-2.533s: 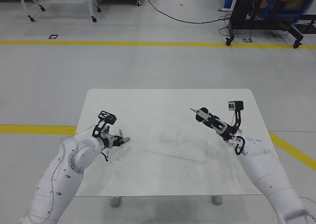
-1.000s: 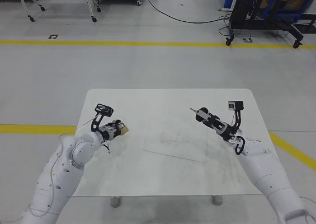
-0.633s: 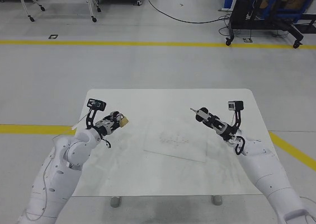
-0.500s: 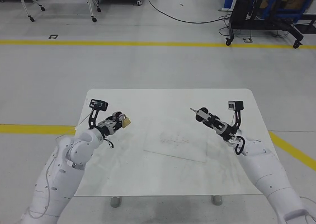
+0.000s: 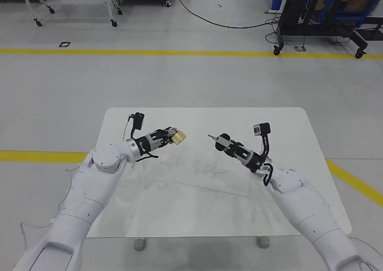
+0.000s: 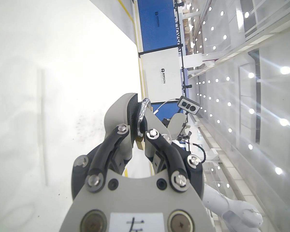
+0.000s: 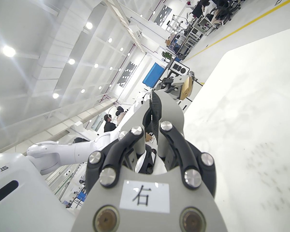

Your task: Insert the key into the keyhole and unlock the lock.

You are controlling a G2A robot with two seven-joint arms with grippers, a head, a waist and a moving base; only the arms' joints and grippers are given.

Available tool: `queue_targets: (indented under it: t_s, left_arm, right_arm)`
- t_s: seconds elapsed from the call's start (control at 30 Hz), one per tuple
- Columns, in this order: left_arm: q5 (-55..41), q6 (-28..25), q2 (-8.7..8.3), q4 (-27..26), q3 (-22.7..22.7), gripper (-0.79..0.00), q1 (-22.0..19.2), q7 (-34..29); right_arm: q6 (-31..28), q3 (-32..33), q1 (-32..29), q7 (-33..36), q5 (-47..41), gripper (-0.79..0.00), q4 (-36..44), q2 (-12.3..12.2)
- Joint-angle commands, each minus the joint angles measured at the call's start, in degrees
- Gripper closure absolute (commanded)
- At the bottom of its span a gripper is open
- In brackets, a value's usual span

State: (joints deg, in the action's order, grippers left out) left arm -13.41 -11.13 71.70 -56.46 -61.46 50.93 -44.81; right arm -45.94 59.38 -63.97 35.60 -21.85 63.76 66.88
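In the top view my left gripper (image 5: 167,137) is shut on a small brass padlock (image 5: 178,137), held above the table's back middle. The left wrist view has the silver shackle (image 6: 142,112) clamped between the pads of that gripper (image 6: 139,113), with a sliver of brass body below. My right gripper (image 5: 223,141) is shut on the key (image 5: 212,137), whose thin silver tip points at the lock across a short gap. In the right wrist view the right gripper (image 7: 152,103) is closed, and the padlock (image 7: 186,88) hangs just beyond it with its brass underside facing it.
The white table (image 5: 286,122) carries a thin clear sheet (image 5: 211,179) with faint marks at its middle. Both arms hover above the surface. Yellow floor lines and a dark cart (image 5: 327,24) lie far behind the table.
My left gripper has lifted the padlock from the left side and swung it toward the table's middle. My right gripper has moved left with the key, closing part of the gap.
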Motion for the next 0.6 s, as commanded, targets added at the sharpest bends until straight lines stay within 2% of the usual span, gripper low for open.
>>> queue_targets:
  t_s: [0.0,0.07,0.13,0.2,0.27,0.33,0.43,0.57]
  left_arm:
    - [-0.1,0.0,0.0,0.0,0.0,0.0,0.0,0.0]
    - [-2.4,0.2,0.09,-0.5,-0.5,0.0,1.0,0.8]
    - [-9.5,1.7,0.35,-0.5,-1.6,0.0,2.2,-1.2]
    - [-13.4,2.7,0.6,0.2,-2.0,0.0,1.8,-3.5]
    - [-17.7,4.0,1.1,1.5,-1.7,0.0,1.2,-5.9]
    - [-19.7,4.8,1.59,3.2,-1.0,0.0,0.3,-7.3]
    - [-20.6,4.7,2.19,5.5,0.1,0.0,-0.9,-8.3]
    - [-20.4,3.9,2.65,7.6,0.7,0.0,-2.0,-7.3]
  right_arm:
    - [0.0,0.0,0.0,0.0,0.0,0.0,0.0,0.0]
    - [0.0,0.0,0.0,0.0,0.0,0.0,0.0,0.0]
    - [0.9,-0.3,-0.3,-0.3,0.0,0.0,0.3,0.1]
    - [6.1,-2.6,-0.9,0.2,-2.5,0.0,1.9,0.7]
    - [13.8,-5.5,-0.3,1.5,-4.4,0.0,1.6,1.6]
    - [18.2,-7.6,0.6,1.2,-6.9,0.0,1.0,2.5]
    - [19.3,-9.4,1.9,-1.2,-7.1,0.0,-0.5,3.7]
    - [17.9,-10.3,2.5,-6.4,-5.7,0.0,-0.9,4.8]
